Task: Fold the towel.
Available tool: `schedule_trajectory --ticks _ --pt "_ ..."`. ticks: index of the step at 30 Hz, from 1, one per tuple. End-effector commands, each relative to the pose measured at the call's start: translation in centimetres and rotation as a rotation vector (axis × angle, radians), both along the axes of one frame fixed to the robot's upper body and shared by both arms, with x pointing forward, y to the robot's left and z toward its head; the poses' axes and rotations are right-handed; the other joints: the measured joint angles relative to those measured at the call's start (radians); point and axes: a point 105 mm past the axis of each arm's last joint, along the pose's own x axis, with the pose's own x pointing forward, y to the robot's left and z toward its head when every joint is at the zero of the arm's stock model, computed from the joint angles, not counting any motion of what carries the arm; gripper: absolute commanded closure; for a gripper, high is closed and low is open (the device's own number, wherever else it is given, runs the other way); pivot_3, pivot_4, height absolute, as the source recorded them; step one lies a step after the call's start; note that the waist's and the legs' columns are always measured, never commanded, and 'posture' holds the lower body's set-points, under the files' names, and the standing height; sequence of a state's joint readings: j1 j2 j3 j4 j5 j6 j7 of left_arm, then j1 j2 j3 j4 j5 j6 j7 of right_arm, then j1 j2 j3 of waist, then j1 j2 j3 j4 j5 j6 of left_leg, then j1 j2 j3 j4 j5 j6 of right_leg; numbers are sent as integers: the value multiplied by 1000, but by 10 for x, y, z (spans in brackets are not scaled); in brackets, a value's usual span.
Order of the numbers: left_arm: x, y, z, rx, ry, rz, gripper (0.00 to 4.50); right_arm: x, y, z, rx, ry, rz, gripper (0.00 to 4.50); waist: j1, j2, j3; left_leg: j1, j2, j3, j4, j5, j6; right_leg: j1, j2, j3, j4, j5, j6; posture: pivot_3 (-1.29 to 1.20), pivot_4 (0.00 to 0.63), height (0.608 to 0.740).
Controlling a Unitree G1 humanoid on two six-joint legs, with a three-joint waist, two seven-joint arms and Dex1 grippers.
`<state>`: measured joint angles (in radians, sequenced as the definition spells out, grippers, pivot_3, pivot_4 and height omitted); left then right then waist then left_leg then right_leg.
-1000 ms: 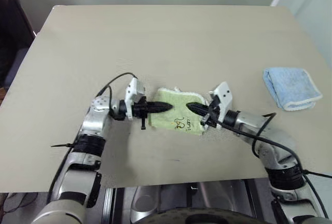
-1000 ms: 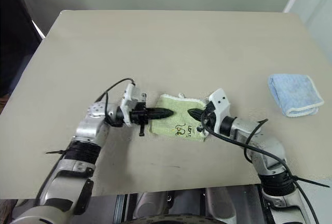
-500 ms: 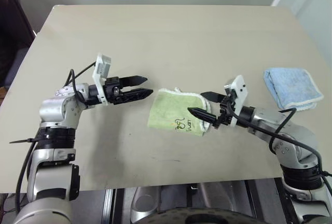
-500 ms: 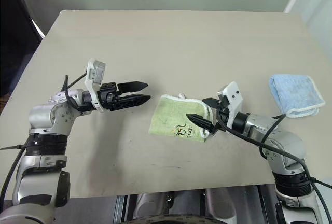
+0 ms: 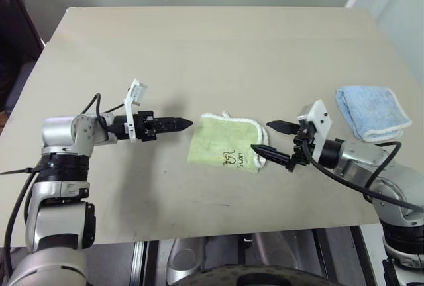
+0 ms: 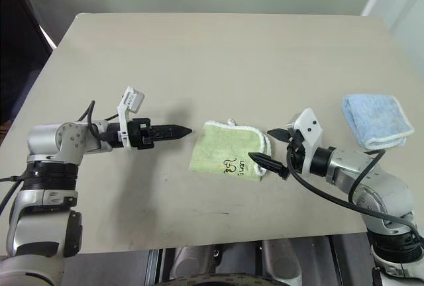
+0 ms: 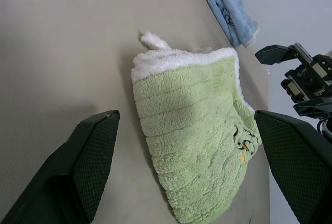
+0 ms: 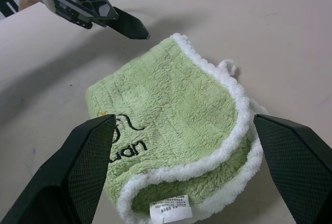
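The towel [image 5: 225, 143] lies folded on the table, light green with white edging, a small white loop at its far edge and a dark printed mark [image 8: 127, 130] near its front. My left gripper [image 5: 184, 124] hovers just left of it, open, its fingers [image 7: 88, 167] spread wide with nothing between them. My right gripper [image 5: 268, 138] sits at the towel's right edge, open and empty, its lower fingertip close to the white edging. A white label [image 8: 171, 209] shows at the folded edge.
A smaller light blue towel [image 5: 372, 110] lies folded near the right edge of the beige table [image 5: 212, 54]. The table's front edge runs just below both arms. A dark chair stands off the left side.
Both grippers have opened and let go of the towel. The left one pulled back to the left and rolled; the right one drew back to the right. The towel stays folded in place.
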<state>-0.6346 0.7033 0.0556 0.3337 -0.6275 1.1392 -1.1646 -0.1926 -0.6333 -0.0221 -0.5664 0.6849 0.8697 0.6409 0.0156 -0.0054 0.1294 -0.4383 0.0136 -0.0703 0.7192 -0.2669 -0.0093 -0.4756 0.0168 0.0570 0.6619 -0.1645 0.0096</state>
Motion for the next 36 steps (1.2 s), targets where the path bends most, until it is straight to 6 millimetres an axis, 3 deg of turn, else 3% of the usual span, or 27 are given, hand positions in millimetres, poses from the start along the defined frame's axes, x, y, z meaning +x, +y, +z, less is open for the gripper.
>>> schedule_trajectory --ticks 1,15,17,19,29,36 --pt "2 -2 11 -15 -32 -7 0 -4 1 11 13 -43 22 9 0 0 0 0 0 0 0 0 0 0 0 0 0 0 0 0 150 703" --pt "2 -2 11 -15 -31 -6 0 -4 1 11 13 -43 22 9 1 0 0 0 0 0 0 0 0 0 0 0 0 0 1 0 150 703" --pt "-22 -18 -21 77 257 -96 0 -7 -3 11 -18 -63 -23 9 4 0 0 0 0 0 0 0 0 0 0 0 0 0 1 0 150 703" --pt "-35 -23 -31 114 386 -135 0 -10 -4 11 -31 -75 -41 9 7 0 0 2 0 0 0 0 0 2 0 0 0 1 -2 0 150 703" --pt "-38 -28 -31 96 421 -153 0 -12 -4 15 -24 -86 -47 9 8 0 0 3 -1 2 0 0 -2 3 -1 2 0 -5 5 0 150 703" --pt "-39 -46 -34 54 430 -190 0 -12 -4 17 -24 -88 -51 9 19 0 -1 3 -2 2 0 0 -2 4 -2 2 0 -5 5 0 150 703"
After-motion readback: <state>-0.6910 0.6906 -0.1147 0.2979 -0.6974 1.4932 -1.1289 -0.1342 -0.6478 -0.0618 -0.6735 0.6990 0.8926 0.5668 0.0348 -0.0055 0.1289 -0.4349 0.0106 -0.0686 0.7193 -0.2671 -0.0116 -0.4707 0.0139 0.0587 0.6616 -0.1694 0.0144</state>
